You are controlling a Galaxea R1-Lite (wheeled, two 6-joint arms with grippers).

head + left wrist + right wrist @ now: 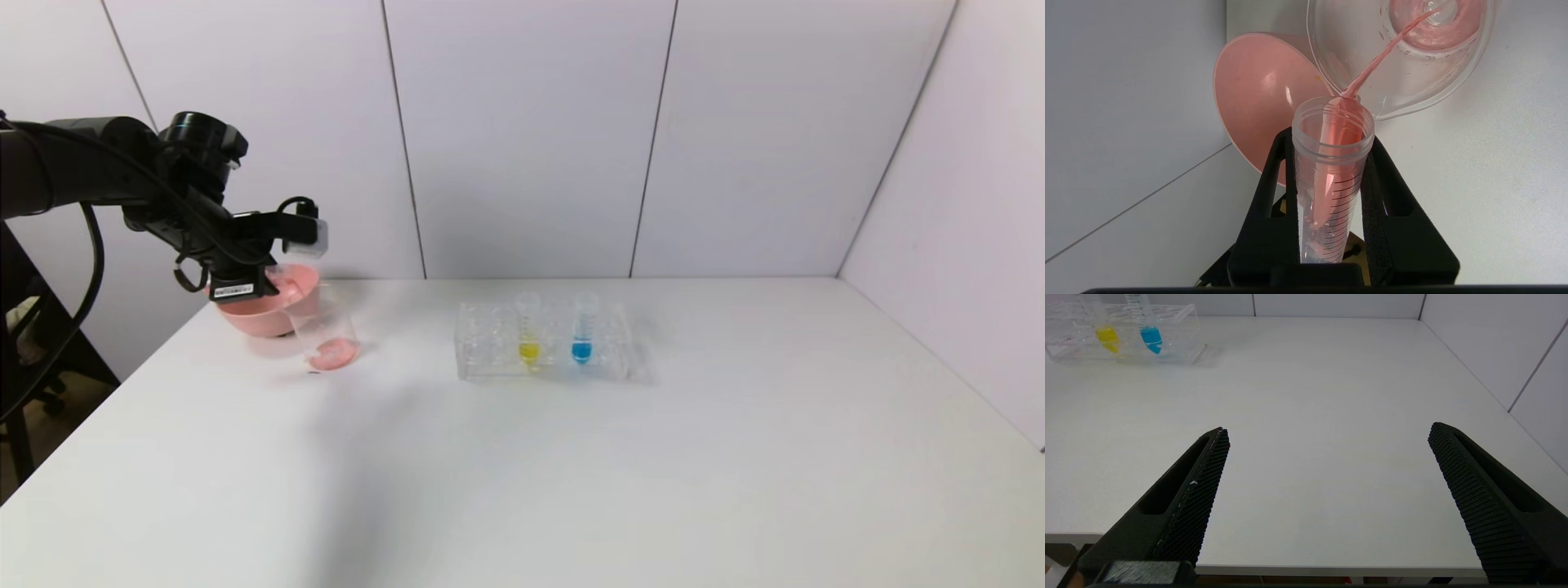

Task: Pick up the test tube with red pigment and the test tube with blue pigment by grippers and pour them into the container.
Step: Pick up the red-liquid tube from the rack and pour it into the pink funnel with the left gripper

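Note:
My left gripper (pixel 1331 139) is shut on the test tube with red pigment (pixel 1331 183), tipped mouth-down over the container (pixel 1412 85). A thin red stream (pixel 1380 57) runs from the tube's lip into the clear beaker, and red liquid pools at its bottom (pixel 333 353). In the head view the left gripper (pixel 277 282) hangs above the container (pixel 326 327) at the table's far left. The test tube with blue pigment (pixel 582 331) stands upright in the rack, also seen from the right wrist (pixel 1147 328). My right gripper (pixel 1329 433) is open and empty over the table's near edge.
A pink bowl (pixel 261 318) sits just behind the container, close to the left gripper. The clear rack (pixel 490 347) in the middle of the table also holds a yellow tube (pixel 528 331). Walls close in at the back and on the right.

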